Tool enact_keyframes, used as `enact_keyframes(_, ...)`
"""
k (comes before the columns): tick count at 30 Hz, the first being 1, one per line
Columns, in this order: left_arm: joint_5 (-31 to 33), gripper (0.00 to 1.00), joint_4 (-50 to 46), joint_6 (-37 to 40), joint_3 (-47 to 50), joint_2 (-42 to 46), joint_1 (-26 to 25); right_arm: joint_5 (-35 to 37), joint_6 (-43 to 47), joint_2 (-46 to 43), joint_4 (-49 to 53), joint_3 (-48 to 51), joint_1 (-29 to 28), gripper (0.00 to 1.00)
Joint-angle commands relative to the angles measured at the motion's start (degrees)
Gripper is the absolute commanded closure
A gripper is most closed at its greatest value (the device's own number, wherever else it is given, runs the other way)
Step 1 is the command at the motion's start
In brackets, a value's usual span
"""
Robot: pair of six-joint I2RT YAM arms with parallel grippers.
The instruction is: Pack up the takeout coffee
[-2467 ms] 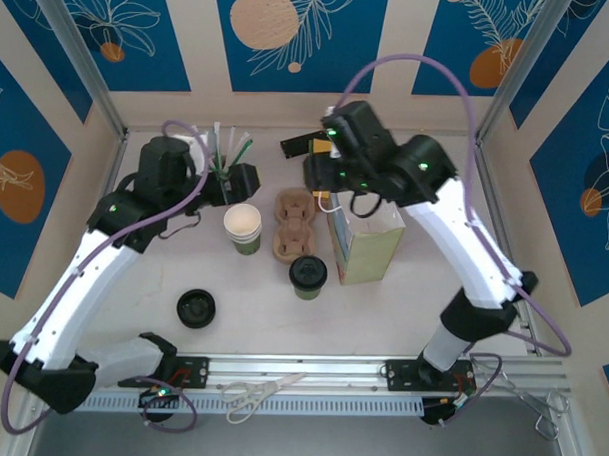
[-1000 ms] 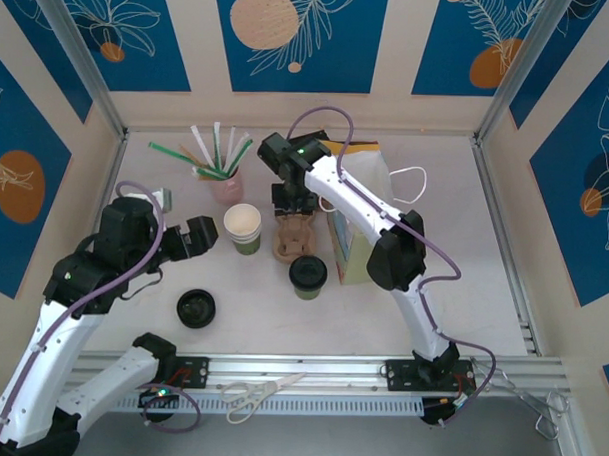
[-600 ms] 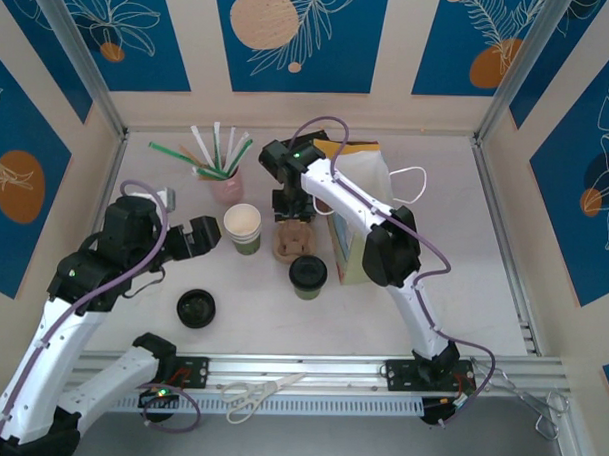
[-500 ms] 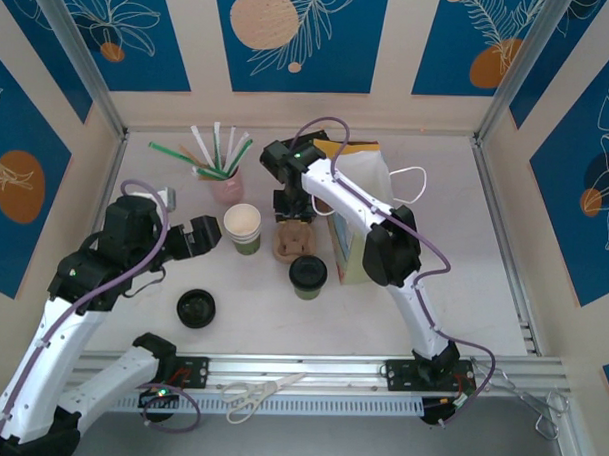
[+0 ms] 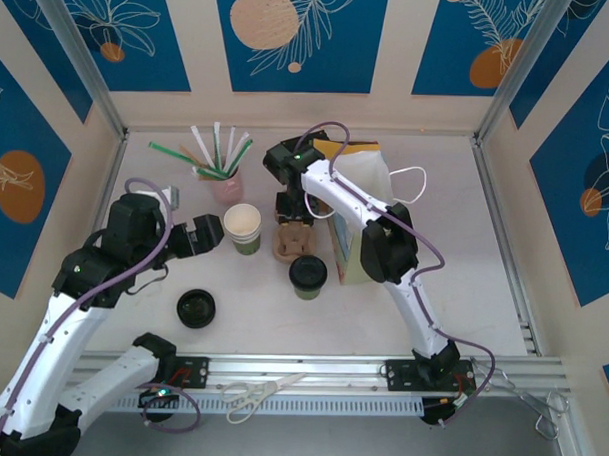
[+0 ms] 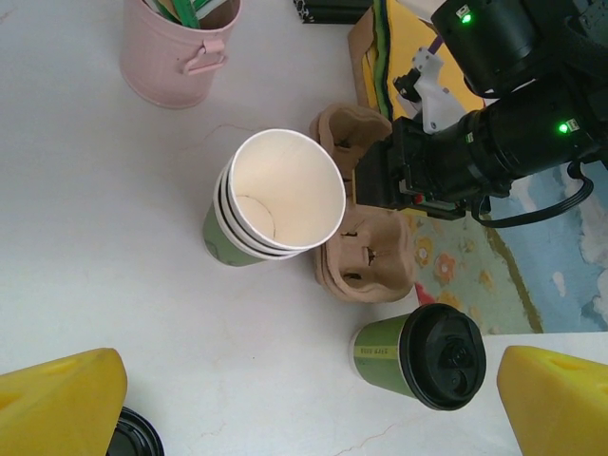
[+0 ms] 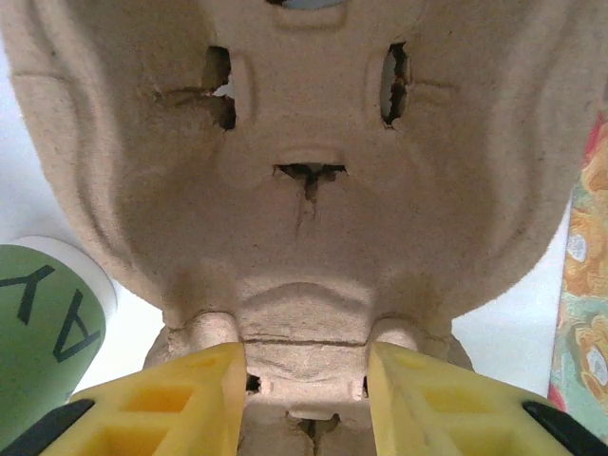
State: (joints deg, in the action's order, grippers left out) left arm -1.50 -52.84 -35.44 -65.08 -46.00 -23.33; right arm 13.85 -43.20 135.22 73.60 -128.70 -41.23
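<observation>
The takeout coffee (image 5: 308, 275), a green cup capped with a black lid, is seen upright on the white counter (image 5: 453, 283), just beside a patterned paper bag (image 5: 349, 255) and just in front of a cardboard cup carrier (image 5: 289, 237). The carrier's middle ridge is just below the partly closed right claw (image 7: 306, 399). The left claw (image 6: 306, 399) is spread wide and empty, near a stack of lidless green cups (image 5: 243, 226). A loose black lid (image 5: 196, 307) is seen lying closer to the arm bases.
</observation>
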Motion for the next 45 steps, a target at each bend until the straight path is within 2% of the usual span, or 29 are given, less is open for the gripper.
enact_keyframes(1,-1.0,0.00,0.8,1.4,0.3,0.0,0.6,-1.4,-1.0,0.8,0.5,0.1,0.2,0.61)
enact_keyframes(6,-0.9,0.00,0.8,1.6,0.4,-0.2,0.6,-2.1,-0.8,1.3,0.1,0.2,0.4,0.61)
enact_keyframes(12,-1.0,0.00,0.9,1.6,0.5,-0.5,0.6,-1.6,-0.9,1.9,0.7,-0.6,0.1,0.55)
enact_keyframes(22,-1.3,0.00,1.3,1.7,0.5,-0.9,0.6,-1.7,-0.8,2.9,1.1,-1.5,0.1,0.54)
enact_keyframes(26,-1.2,0.00,1.3,1.8,0.4,-0.9,0.7,-1.9,-0.7,2.9,0.8,-1.5,0.2,0.55)
enact_keyframes(37,-1.3,0.00,1.6,1.5,0.7,-1.0,0.6,-1.2,-0.2,2.3,2.2,-3.0,0.0,0.69)
enact_keyframes(45,-1.3,0.00,1.5,1.5,0.8,-0.9,0.6,-0.3,-0.1,0.8,3.3,-4.0,-0.4,0.69)
